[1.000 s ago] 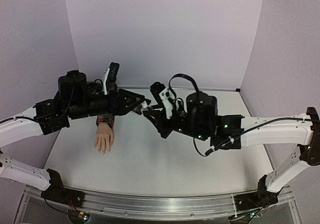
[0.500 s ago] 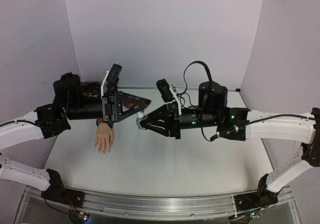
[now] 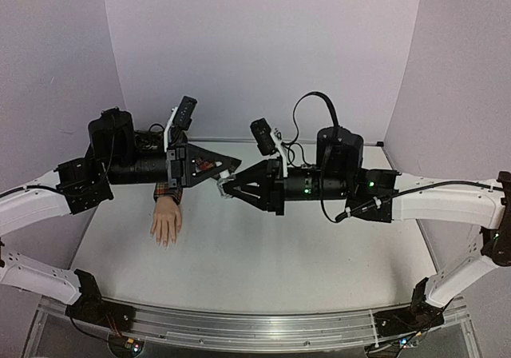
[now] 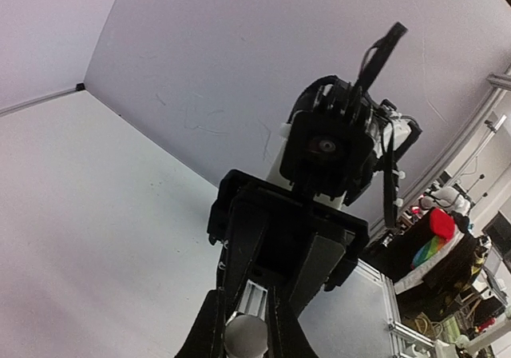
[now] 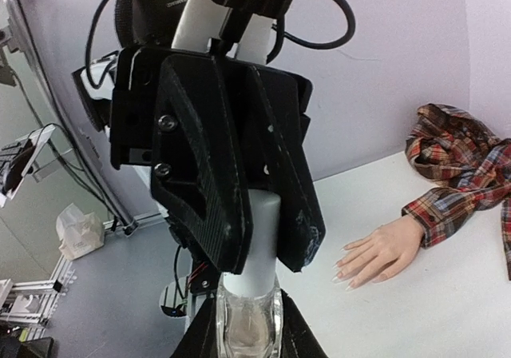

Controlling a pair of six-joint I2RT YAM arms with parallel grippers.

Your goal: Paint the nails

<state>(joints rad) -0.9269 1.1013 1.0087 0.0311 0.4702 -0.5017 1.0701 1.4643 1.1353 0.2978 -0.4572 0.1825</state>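
A small clear bottle (image 5: 247,326) is held above the table between my two grippers, which meet tip to tip. My right gripper (image 5: 247,320) is shut on the glass body. My left gripper (image 5: 267,250) is shut on the bottle's white cap (image 5: 263,230); in the left wrist view the cap's round end (image 4: 245,336) sits between my left gripper's (image 4: 244,326) fingers. In the top view the two grippers, left (image 3: 223,176) and right (image 3: 229,190), join right of the mannequin hand (image 3: 166,222). The hand lies flat, palm down, and its pale nails (image 5: 345,276) are bare of either gripper.
The plaid sleeve (image 5: 463,162) bunches up behind the hand towards the back wall. Lilac walls close the table (image 3: 263,270) at the back and both sides. Outside the booth stand a metal frame and lab clutter (image 4: 435,238).
My right arm levelled out and brought the bottle up to the left gripper. The left jaws, open a second ago, have closed on the white cap.
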